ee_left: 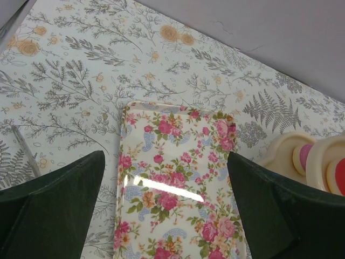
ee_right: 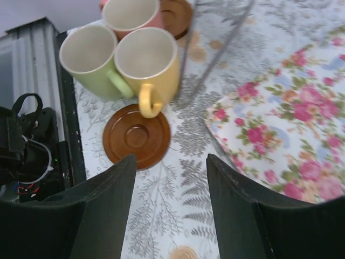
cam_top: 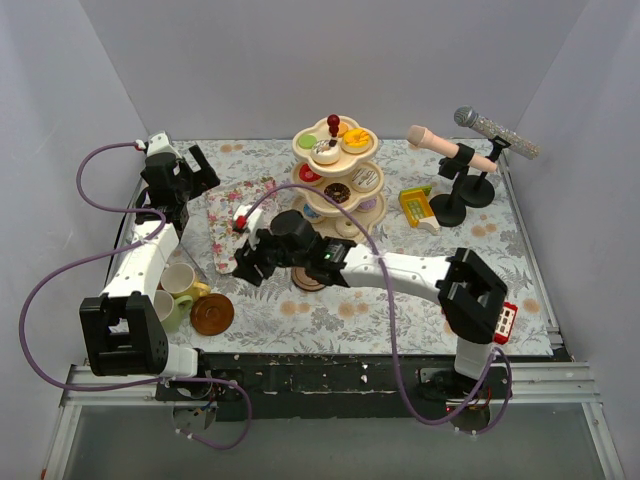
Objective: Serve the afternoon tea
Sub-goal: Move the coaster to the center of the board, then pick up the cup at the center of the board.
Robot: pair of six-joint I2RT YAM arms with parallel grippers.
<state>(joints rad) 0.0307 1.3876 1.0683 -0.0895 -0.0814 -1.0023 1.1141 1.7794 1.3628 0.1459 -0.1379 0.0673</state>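
Right wrist shows right pincer apart near round glossy brown saucer; left pincer apart.

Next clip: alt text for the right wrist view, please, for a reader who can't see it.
The right claw hangs open and empty over a floral tablecloth, close to a bare brown saucer. Beyond it a green cup, a yellow cup and a pink cup stand bunched together; a rose-patterned tray lies to the right.

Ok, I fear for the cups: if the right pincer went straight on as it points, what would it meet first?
Probably the brown saucer or the tablecloth just beside it, before the yellow cup; depth is unclear.
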